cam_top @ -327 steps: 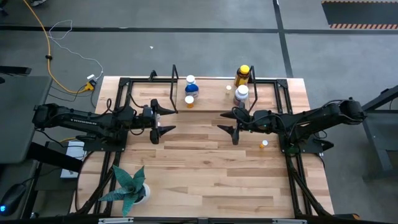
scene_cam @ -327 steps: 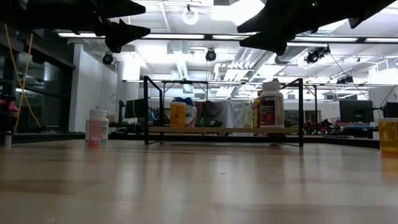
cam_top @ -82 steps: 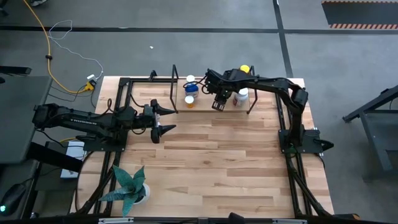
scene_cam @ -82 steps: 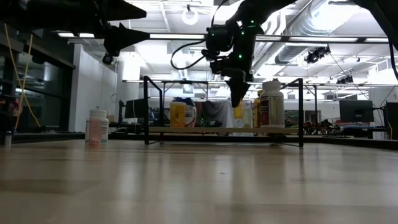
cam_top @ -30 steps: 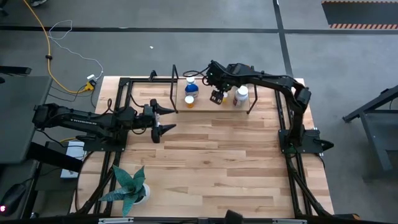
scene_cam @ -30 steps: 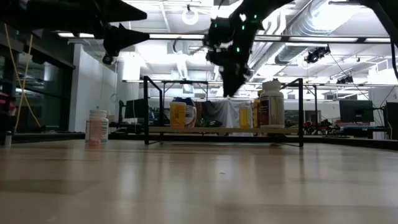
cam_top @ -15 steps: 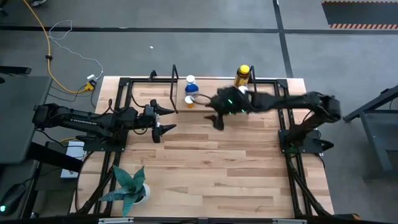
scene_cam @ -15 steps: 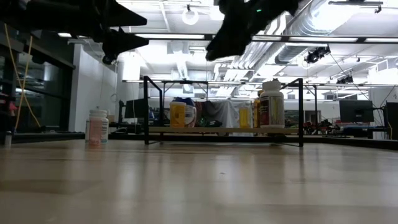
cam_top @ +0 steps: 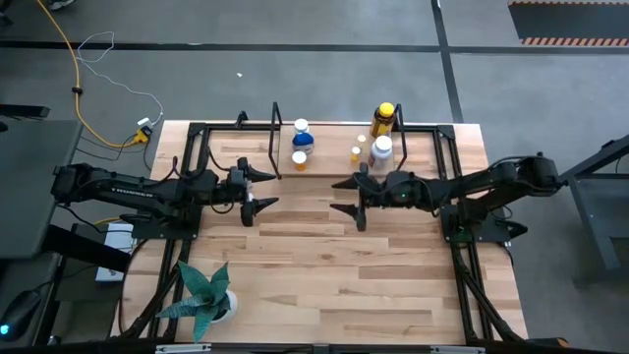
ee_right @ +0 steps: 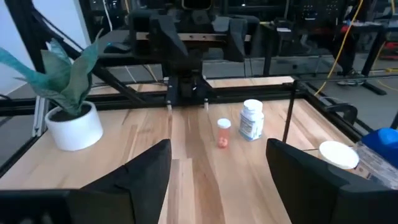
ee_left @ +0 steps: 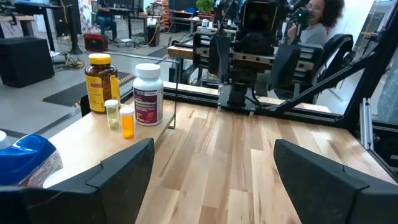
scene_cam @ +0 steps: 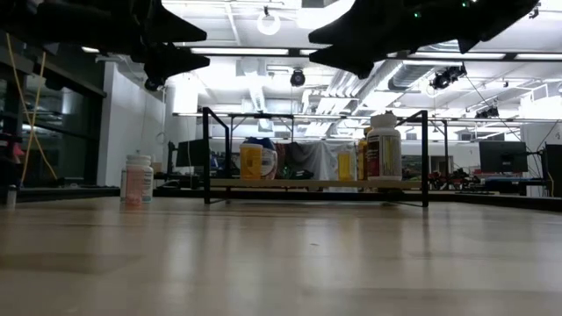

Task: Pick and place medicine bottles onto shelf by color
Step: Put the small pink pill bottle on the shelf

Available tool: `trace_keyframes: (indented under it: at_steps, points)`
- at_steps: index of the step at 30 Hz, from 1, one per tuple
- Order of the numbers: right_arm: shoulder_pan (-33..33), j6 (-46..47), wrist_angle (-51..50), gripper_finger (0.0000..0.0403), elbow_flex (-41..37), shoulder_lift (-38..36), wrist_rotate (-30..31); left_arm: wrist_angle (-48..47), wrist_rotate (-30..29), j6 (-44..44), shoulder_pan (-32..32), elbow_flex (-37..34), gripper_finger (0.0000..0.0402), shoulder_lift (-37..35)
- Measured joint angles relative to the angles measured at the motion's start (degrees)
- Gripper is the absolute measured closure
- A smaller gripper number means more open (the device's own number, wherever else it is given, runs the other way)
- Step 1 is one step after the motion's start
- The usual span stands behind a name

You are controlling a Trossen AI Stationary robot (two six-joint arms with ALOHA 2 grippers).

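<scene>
The shelf (cam_top: pixel 334 165) stands at the table's far middle on thin black legs. On it stand a blue bottle with a white cap (cam_top: pixel 302 138), an orange vial (cam_top: pixel 299 159), another orange vial (cam_top: pixel 355 153), a white bottle (cam_top: pixel 381 149) and an amber bottle with a yellow cap (cam_top: pixel 383 118). A white bottle (ee_right: pixel 252 119) and an orange vial (ee_right: pixel 222 132) stand on the tabletop near the left arm. My left gripper (cam_top: pixel 267 189) is open and empty, level, left of centre. My right gripper (cam_top: pixel 336 196) is open and empty, level, in front of the shelf, facing the left gripper.
A potted green plant (cam_top: pixel 204 292) stands at the near left corner. Black frame rails (cam_top: pixel 192 138) run along the table's left and right sides. A person (ee_left: pixel 317 15) sits beyond the table in the left wrist view. Bare wood lies between and in front of the grippers.
My right gripper has drawn back from above the shelf toward the table's near edge and turned from pointing down to level, pointing left. An orange vial shows on the shelf where the gripper was.
</scene>
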Motion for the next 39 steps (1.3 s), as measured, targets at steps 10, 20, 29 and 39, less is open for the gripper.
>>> trace_keyframes:
  at_steps: [10,20,29,39]
  points:
    - [-0.16,0.14,0.98,0.0148,0.02,0.02,0.06,-0.17,-0.02,-0.03,0.00,0.00,0.0080,0.00]
    - [-0.16,0.23,-0.14,0.0148,0.04,0.04,0.06,-14.75,-5.44,-5.18,0.02,4.78,0.0080,0.02]
    - [-0.16,1.81,-2.55,0.0148,0.09,0.07,0.06,-30.25,-10.36,-17.11,0.01,8.22,0.0080,0.02]
    - [-0.16,1.46,-2.67,0.0148,0.09,0.07,0.06,-51.16,-14.06,-29.31,0.02,12.77,0.0080,0.42]
